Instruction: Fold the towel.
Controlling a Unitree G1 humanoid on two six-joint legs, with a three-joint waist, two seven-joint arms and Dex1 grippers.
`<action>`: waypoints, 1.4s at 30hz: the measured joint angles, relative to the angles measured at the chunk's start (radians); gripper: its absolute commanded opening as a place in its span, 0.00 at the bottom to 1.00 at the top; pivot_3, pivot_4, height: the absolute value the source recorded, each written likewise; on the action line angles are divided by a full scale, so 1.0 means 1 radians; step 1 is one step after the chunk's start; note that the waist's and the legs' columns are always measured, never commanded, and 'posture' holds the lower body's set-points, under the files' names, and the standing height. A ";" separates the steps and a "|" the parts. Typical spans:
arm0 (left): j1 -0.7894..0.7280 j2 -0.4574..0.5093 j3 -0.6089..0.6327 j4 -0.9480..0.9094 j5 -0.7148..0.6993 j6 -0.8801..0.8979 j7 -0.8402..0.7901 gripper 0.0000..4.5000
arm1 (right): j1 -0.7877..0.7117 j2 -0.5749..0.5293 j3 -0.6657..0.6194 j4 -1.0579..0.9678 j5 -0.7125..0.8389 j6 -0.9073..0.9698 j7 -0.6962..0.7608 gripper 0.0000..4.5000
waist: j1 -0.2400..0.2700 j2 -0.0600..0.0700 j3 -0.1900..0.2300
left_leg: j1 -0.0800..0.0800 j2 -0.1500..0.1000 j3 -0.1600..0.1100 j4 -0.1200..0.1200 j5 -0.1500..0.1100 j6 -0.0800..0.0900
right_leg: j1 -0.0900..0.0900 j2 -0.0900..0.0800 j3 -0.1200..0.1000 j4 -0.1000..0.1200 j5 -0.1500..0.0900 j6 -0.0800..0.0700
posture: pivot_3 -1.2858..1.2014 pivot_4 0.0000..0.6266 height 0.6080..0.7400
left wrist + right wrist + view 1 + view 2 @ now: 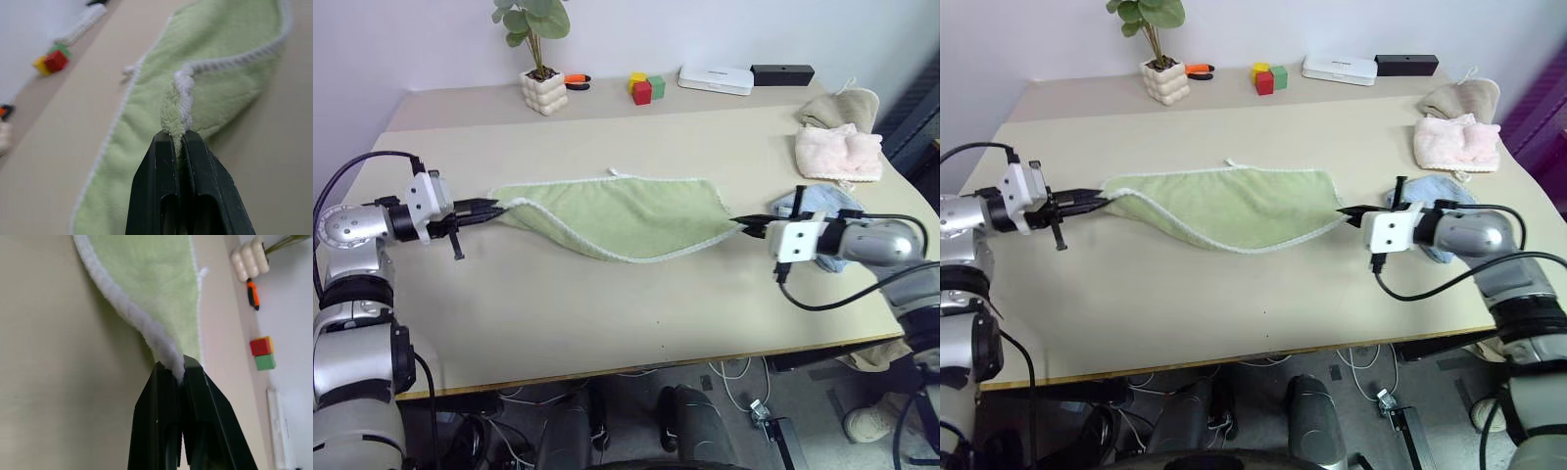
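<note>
Green terry towel stretched over the table | left gripper and right gripper each pinch an end | soft, limp, sagging, probably light | hold at corners.

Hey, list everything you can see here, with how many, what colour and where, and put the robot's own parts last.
towel: one, light green, white edging, mid-table, stretched between both grippers.
pink cloth: one, pale pink, table's right side.
beige cloth: one, behind the pink one.
blue cloth: one, light blue, beside the right gripper.
potted plant: one, green leaves, white pot, back edge.
blocks: three, yellow, red, green, back edge.
white box: one, back edge.
black box: one, back right.
orange and black tool: one, beside the pot.
table: one, beige.
left gripper: black fingers shut on towel's left end.
right gripper: black fingers shut on towel's right end.
</note>
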 measured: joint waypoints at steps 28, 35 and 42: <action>0.304 -0.084 0.170 -0.383 -0.242 0.379 0.343 0.00 | -0.148 0.101 -0.024 0.111 -0.021 0.181 0.242 0.01 | 0.002 -0.001 -0.001 | 0.000 -0.002 0.001 0.001 -0.003 0.004 | 0.000 -0.005 -0.002 -0.001 0.001 0.000 | 0.52 0.24 1.00; 0.276 -0.131 0.171 -0.277 -0.231 0.370 0.381 0.00 | -0.257 0.170 0.008 0.313 -0.122 0.115 0.185 0.01 | 0.002 -0.001 -0.001 | 0.000 -0.002 0.002 0.001 -0.002 0.003 | 0.001 -0.004 -0.003 0.000 0.001 0.000 | 0.52 0.24 1.00; 0.235 -0.138 0.172 -0.210 -0.216 0.354 0.422 0.00 | -0.335 0.242 0.023 0.436 -0.172 0.109 0.142 0.01 | 0.000 -0.001 -0.001 | 0.000 -0.002 0.002 0.001 -0.002 0.003 | 0.000 -0.004 -0.003 0.000 0.001 0.000 | 0.52 0.24 1.00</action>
